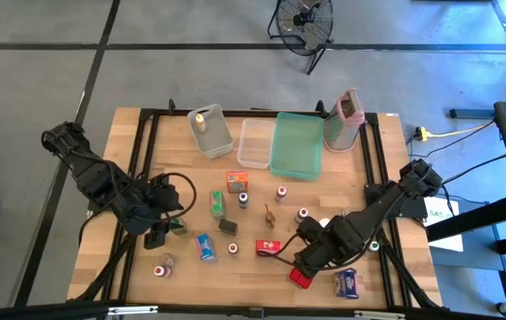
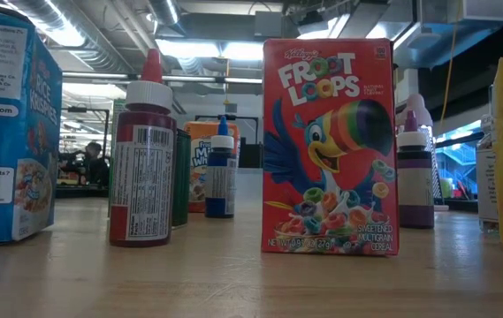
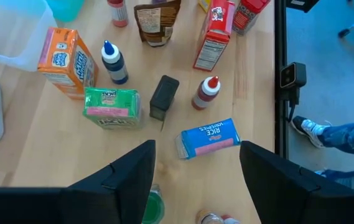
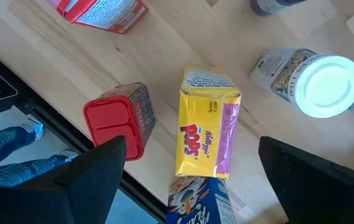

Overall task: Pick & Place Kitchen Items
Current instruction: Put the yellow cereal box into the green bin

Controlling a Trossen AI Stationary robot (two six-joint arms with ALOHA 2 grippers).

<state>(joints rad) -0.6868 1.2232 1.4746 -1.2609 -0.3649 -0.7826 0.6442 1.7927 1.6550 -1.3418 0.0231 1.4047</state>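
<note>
You are looking down on a pale wooden table [image 1: 128, 258] framed by black rails, set on a grey concrete floor with a black fan [image 1: 303, 24] standing beyond its far edge. Along that far edge sit two clear bins [image 1: 210, 131], a teal tray [image 1: 296, 145] and a tall grey container with a pink rim [image 1: 342, 119]. The kitchen items lie scattered over the middle and near half of the table — an orange box [image 3: 66, 61], a blue-capped bottle [image 3: 114, 61], a green packet [image 3: 112, 107], a red-capped bottle [image 3: 206, 93] and a blue Rice Krispies box [image 3: 210, 137] standing upright.

The left gripper [image 1: 156, 234] hangs near the table's left edge, its fingers parted and holding nothing. The right gripper [image 1: 303, 269] hangs toward the near right corner, fingers spread wide and empty, above a yellow Pops box [image 4: 207, 121] standing upright beside a red tin [image 4: 118, 124] and a white-lidded jar [image 4: 316, 81].

At table height a Froot Loops box [image 2: 330, 146] fills the centre; the boxes at either side are cut off, and neither gripper shows. A person's jeans and shoe [image 3: 337, 132] show past the table's near edge.
</note>
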